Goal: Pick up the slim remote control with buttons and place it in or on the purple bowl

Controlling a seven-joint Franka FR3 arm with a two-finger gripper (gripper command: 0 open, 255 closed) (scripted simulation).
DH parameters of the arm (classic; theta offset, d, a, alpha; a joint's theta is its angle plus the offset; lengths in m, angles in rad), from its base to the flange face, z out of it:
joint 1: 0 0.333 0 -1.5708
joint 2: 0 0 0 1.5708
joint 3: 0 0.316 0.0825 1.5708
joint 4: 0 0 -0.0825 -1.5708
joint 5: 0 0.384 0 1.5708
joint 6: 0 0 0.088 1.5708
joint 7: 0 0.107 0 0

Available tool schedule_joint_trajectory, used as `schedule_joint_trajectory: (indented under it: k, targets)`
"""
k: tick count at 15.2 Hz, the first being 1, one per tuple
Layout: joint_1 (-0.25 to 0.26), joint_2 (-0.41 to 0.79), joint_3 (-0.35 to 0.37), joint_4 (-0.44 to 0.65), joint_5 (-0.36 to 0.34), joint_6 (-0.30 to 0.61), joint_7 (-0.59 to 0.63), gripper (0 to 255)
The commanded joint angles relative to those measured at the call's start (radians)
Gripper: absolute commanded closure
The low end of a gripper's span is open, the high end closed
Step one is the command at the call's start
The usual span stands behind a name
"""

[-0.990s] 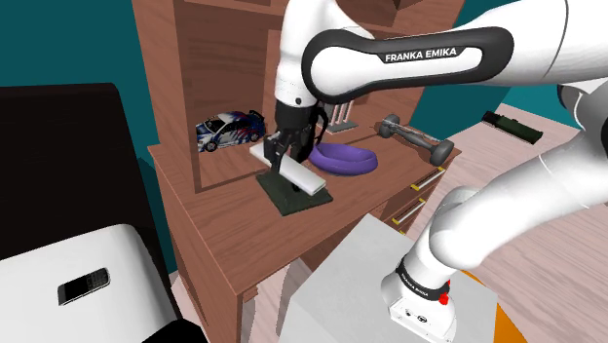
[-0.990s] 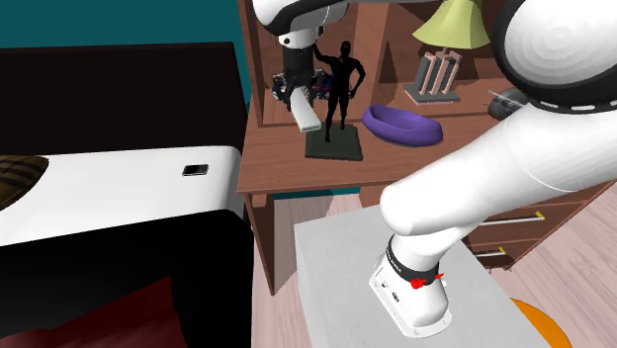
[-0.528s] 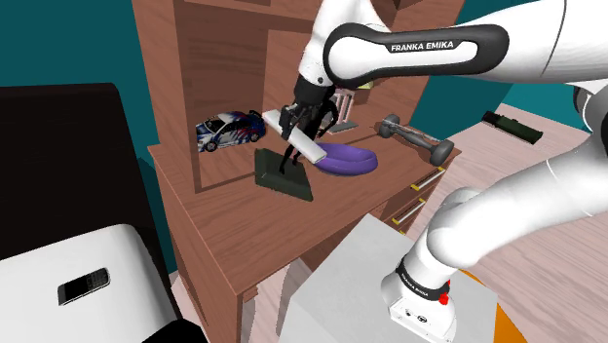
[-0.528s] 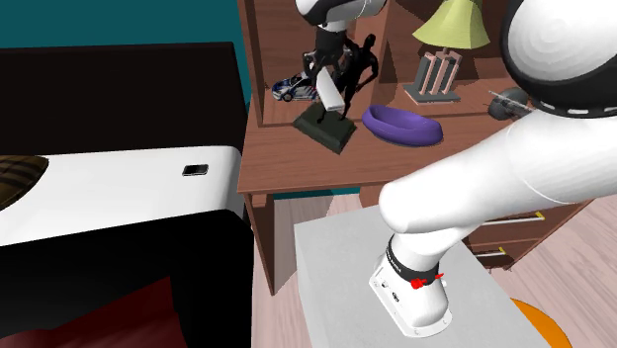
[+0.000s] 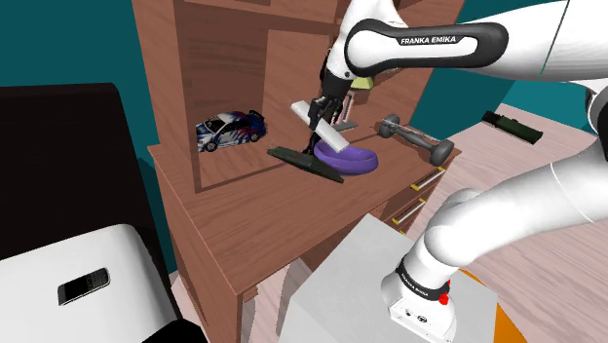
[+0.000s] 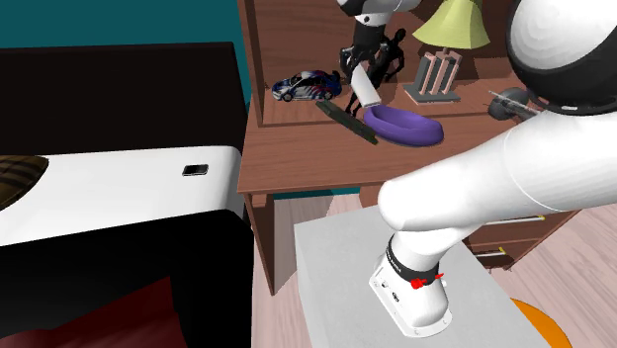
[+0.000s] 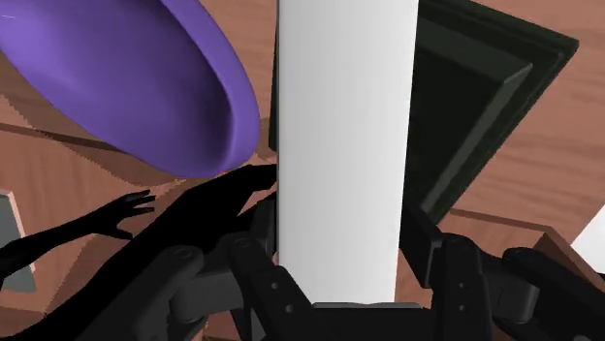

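Wooden desk (image 5: 224,209); fingers (image 7: 424,239) clasp white remote (image 7: 339,145).

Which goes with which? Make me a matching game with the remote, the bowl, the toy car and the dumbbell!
Things:
1. remote
2. bowl
3. toy car
4. dumbbell

Clues:
A. purple
B. blue and white, parked near the back of the desk
C. white, clasped in the gripper
D. dark grey, lying on the desk

Pairs: 1-C, 2-A, 3-B, 4-D
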Motion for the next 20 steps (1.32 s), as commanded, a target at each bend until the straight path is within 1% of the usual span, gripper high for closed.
schedule_joint_trajectory:
  k: [1,7,12,20]
  targets:
    - [-0.024,0.036,-0.044,-0.022,-0.02,-0.141,-0.054,255]
    - [-0.08,0.095,-0.156,0.032,-0.067,-0.132,-0.196,255]
    - [-0.121,0.169,-0.239,0.103,-0.089,-0.125,-0.311,255]
    - [-0.122,0.191,-0.245,0.015,-0.09,-0.014,-0.311,255]
